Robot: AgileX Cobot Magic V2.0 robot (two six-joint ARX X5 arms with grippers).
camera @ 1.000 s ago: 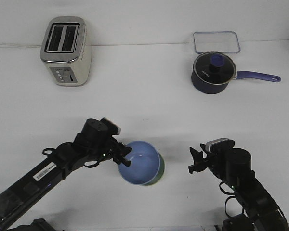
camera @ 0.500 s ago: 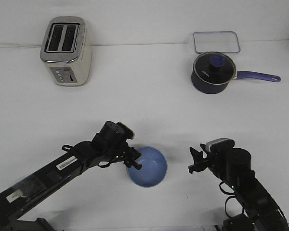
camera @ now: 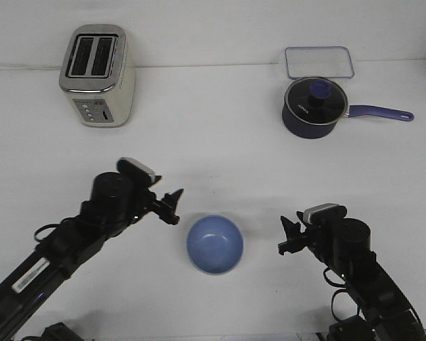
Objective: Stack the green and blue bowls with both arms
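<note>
The light blue bowl (camera: 214,244) sits upright on the white table (camera: 220,163), near the front middle. Only a thin pale edge shows around its lower rim. The mint green bowl is otherwise hidden, and I cannot tell it apart from the blue one. My left gripper (camera: 174,206) is open and empty, just left of and slightly behind the bowl, not touching it. My right gripper (camera: 285,236) is open and empty, to the right of the bowl with a gap between them.
A silver toaster (camera: 97,75) stands at the back left. A dark navy lidded saucepan (camera: 314,106) stands at the back right, its handle pointing right. A clear rectangular tray (camera: 319,62) lies behind it.
My left gripper has let go of the blue bowl and drawn back to the left. The bowl went from tilted to level. The right arm has not moved.
</note>
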